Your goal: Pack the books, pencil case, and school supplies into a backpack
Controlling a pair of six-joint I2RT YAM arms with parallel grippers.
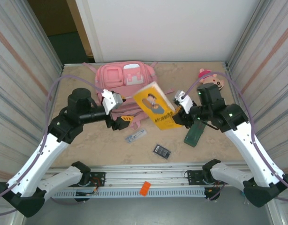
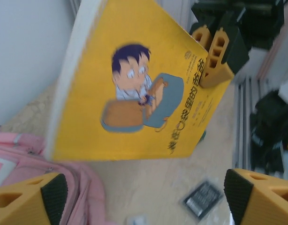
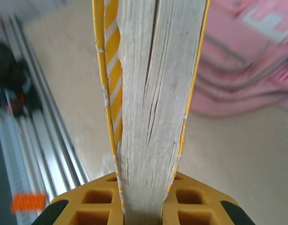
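Paperback (image 3: 151,93), yellow, is clamped by its edge in my right gripper (image 3: 144,208). Both orange fingers (image 3: 109,206) press flat against the covers, and the page block faces the wrist camera. From above, the book is lifted off the table (image 1: 87,140) and tilted. Its cover with the cartoon figure is turned toward my left side, and its far corner overlaps the right side of the backpack (image 1: 125,77).

My left gripper (image 2: 144,201) hangs just beside the book with its fingers spread wide, gripping nothing. It hovers over the pink fabric and looks straight at the cover.

The backpack lies flat at the far middle of the table, front pockets up. Below my right wrist the dark green pencil case (image 1: 194,133) lies slanted on the table. Nearer the front edge are the small dark calculator-like item (image 1: 162,151) and, to its left, the silvery-blue item (image 1: 135,137). A pink-hatted doll head (image 1: 210,79) rests near the far right corner.
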